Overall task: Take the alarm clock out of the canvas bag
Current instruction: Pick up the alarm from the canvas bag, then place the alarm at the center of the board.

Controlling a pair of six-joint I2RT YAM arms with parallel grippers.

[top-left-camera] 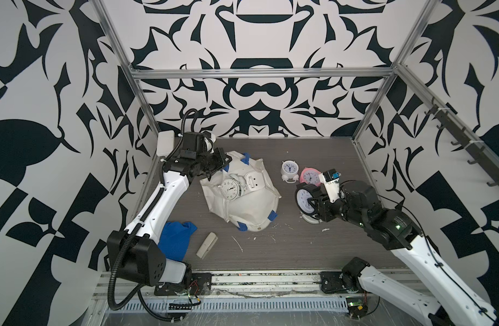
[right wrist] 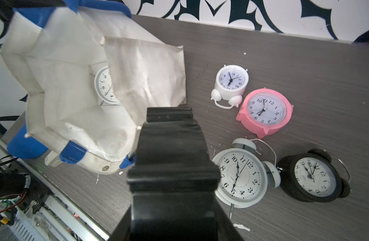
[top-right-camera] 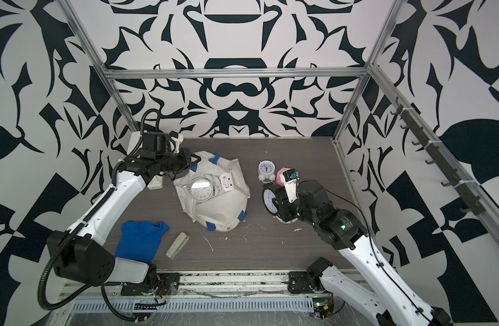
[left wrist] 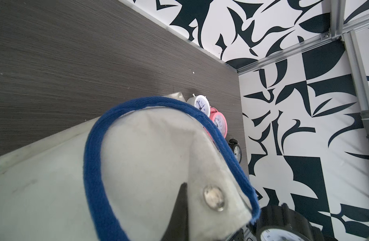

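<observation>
While the left claw pinches the canvas bag by its rim, four clocks lie on the table, one silver clock inside, and the right claw, beside the bag, grips one black-rimmed alarm clock.

Looked like a robotics lab test cell: aluminium frame, black-and-white patterned panels all round, left arm and right arm bolted along the near edge of the desk, wiring exposed.

alarm clock, half behind canvas bag flap
</observation>
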